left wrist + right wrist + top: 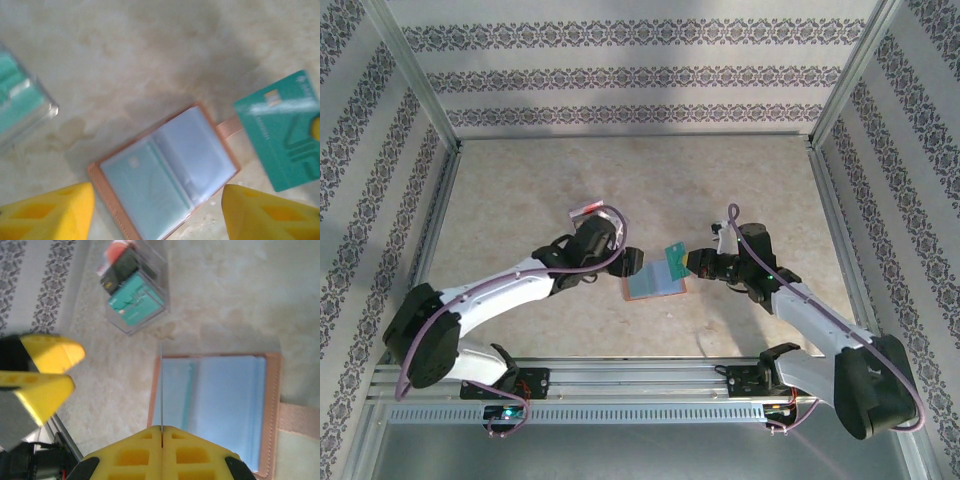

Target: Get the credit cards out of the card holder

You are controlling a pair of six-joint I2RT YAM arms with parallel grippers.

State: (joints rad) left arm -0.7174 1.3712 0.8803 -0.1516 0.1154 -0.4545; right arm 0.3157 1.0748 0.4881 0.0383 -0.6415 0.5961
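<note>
At the left of the desk (pixel 620 170) I see a clear box (pixel 134 296) of cards. My left fingers (pixel 55 210) hang spread wide, holding nothing, over the card holder (pixel 165 175), which lies open and flat. My right fingers (pixel 135 455) pinch a teal credit card (pixel 280 130), out of the pockets.

Card holder (pixel 655 284) lies open on bench (pixel 520 190), approx. centre. Right pincer (pixel 689 262) grips teal card (pixel 674 254) by holder's far-right corner.
</note>
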